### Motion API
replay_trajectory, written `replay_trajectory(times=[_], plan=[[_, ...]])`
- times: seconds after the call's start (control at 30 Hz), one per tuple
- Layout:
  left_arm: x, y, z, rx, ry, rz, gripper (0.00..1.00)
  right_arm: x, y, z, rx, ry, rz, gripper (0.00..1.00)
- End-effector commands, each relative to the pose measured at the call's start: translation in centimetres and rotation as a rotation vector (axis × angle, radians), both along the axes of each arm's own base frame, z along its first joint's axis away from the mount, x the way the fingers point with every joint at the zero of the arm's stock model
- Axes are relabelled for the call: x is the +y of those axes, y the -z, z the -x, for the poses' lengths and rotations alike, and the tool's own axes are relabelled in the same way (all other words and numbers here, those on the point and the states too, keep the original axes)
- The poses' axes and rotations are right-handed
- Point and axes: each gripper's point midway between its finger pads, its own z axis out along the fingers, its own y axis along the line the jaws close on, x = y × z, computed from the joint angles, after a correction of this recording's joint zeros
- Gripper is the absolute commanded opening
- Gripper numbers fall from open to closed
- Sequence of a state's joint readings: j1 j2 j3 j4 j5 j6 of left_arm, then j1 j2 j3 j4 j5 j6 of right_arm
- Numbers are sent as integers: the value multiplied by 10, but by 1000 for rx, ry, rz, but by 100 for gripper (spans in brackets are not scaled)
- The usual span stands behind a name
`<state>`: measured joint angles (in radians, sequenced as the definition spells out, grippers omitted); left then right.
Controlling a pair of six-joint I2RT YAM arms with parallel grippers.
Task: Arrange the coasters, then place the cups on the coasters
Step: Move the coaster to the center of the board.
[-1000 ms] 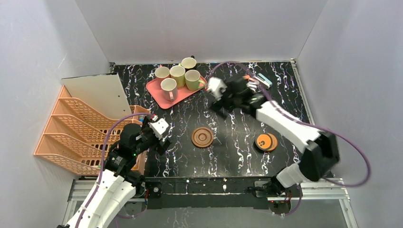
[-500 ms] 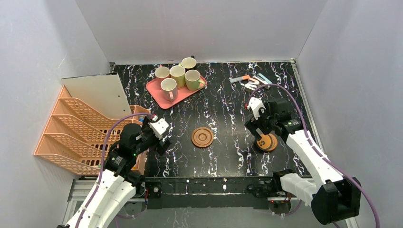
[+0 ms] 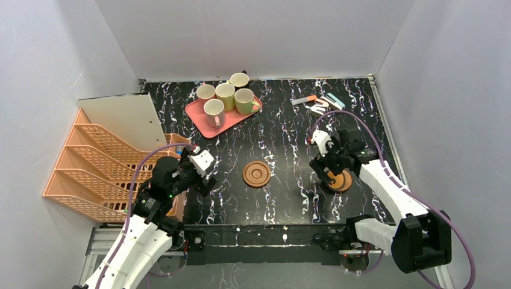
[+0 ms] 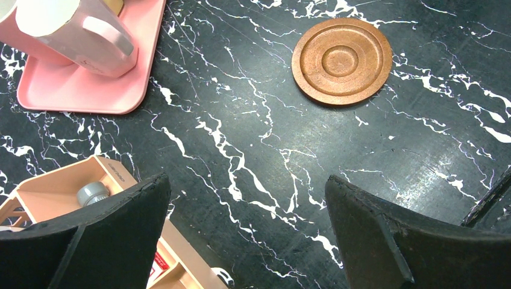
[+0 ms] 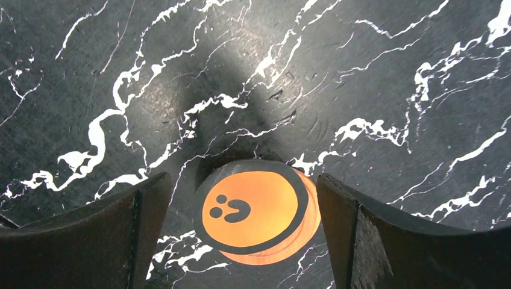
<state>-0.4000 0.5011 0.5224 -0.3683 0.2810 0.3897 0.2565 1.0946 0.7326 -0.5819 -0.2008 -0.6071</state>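
A brown ringed coaster (image 3: 257, 174) (image 4: 341, 60) lies flat mid-table. To its right is a stack of coasters (image 3: 338, 180) (image 5: 256, 218); the top one is orange with a black rim and a dotted mark. My right gripper (image 3: 326, 173) (image 5: 242, 180) hangs open just above this stack, a finger on either side, touching nothing. Several cups (image 3: 225, 95) stand on the pink tray (image 3: 196, 115) at the back left; the pink one (image 4: 66, 33) is nearest. My left gripper (image 3: 206, 180) (image 4: 247, 179) is open and empty over bare table, left of the ringed coaster.
An orange file rack (image 3: 102, 162) with a white board (image 3: 123, 120) fills the left side. Its nearest bin (image 4: 60, 198) holds a grey-capped item right by my left finger. Small coloured items (image 3: 322, 103) lie at the back right.
My right arm swung from the back, near the tray, toward the front and came down over the coaster stack. The left arm has not moved.
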Motion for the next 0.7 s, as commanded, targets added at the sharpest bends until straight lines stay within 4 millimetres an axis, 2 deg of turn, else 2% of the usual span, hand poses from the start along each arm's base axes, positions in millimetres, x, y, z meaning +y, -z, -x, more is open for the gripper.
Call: replay_trajectory(times=[0.0, 0.17, 0.67], plan=[[1, 2, 3, 7, 3, 0, 98, 1, 5, 7, 27, -27, -11, 99], [2, 2, 2, 5, -2, 3, 98, -1, 4, 10, 15, -22, -8, 99], [4, 3, 0, 9, -15, -3, 98, -8, 18, 19, 27, -19, 20, 99]])
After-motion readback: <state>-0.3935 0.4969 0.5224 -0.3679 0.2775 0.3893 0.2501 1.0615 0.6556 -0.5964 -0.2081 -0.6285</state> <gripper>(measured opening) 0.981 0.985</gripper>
